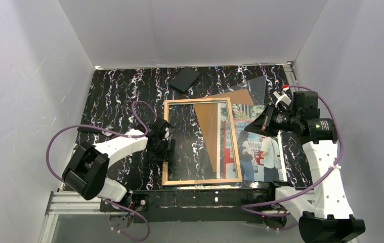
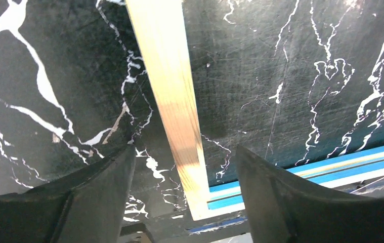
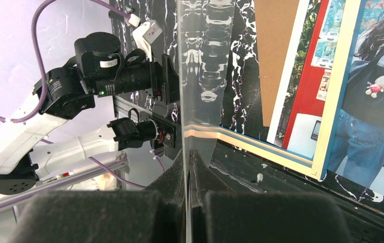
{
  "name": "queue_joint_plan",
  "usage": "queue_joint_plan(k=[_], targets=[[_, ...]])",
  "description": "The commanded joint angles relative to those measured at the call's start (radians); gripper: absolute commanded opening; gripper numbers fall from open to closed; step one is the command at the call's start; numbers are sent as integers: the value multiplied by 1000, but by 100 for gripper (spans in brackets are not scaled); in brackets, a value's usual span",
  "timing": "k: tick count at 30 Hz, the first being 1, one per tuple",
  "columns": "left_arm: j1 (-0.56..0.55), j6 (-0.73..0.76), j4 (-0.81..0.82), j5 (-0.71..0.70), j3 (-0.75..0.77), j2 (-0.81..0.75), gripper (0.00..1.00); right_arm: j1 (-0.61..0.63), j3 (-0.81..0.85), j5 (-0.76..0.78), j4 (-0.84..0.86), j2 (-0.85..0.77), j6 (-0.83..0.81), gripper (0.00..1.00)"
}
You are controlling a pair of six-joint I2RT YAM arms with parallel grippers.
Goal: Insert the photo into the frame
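The large tan wooden rectangular frame (image 1: 202,180) lies flat in the middle of the black white-veined counter (image 1: 114,101). The large paper photo of people at red-and-white vending machines (image 1: 260,152) lies picture side up, tucked partly under the frame's right rail and mostly sticking out to the right. A plain brown backing board (image 1: 238,96) lies askew across the opening.

The left fingers (image 2: 103,182) stand apart on either side of the frame's left rail (image 2: 172,91), gripping nothing. The right fingers (image 3: 169,177) are closed on the edge of a thin clear sheet (image 3: 200,76), holding it up on edge above the frame's right side.

The frame seems to be in the opening-up stage, with the photo not yet seated. Next, the clear sheet likely needs parking. The photo must then be squared inside the opening while the frame is steadied.
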Motion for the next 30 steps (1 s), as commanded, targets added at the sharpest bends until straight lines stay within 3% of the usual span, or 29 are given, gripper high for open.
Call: queue_joint_plan(k=[1,7,14,19,30], targets=[[-6,23,-181,-54,19,-48,80,5,15,-22,24,3,-27,1],[11,20,-284,-64,84,-152,90,4,56,-43,-2,50,-39,1],[126,35,-350,-8,100,-319,95,30,125,-63,-4,127,-35,1],[243,78,-408,95,112,-423,98,90,151,-75,28,183,-20,1],[274,197,-476,79,86,-576,98,245,235,-87,156,345,47,1]])
